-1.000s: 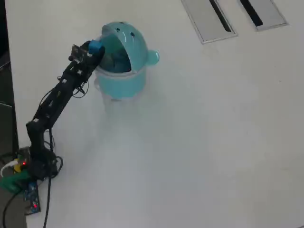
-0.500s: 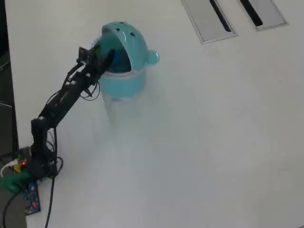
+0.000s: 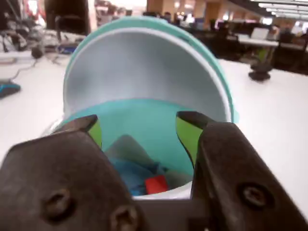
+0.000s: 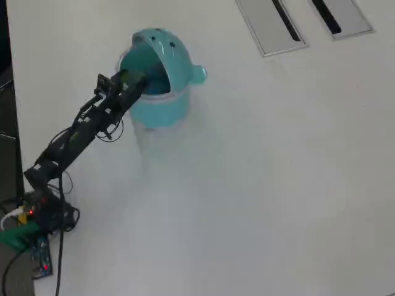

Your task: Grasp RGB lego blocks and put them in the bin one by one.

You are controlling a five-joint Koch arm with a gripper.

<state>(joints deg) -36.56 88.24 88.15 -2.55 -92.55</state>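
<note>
Hand [image 3: 142, 132] agape, empty, over bin [image 3: 144, 77]

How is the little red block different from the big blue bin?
The red block is tiny and boxy; the bin is big and round. The block is red; the bin is turquoise. The block lies inside at the bottom; the bin stands on the table with its lid flipped up. Both look like plastic.

The bin's [image 4: 162, 92] mouth is left unobstructed below the spread fingers [image 3: 185, 132], while passage beyond it is blocked by the raised lid [image 3: 144, 62]. A red block [image 3: 156, 184] is seen inside. The surrounding tabletop [image 4: 259, 185] is bare.
</note>
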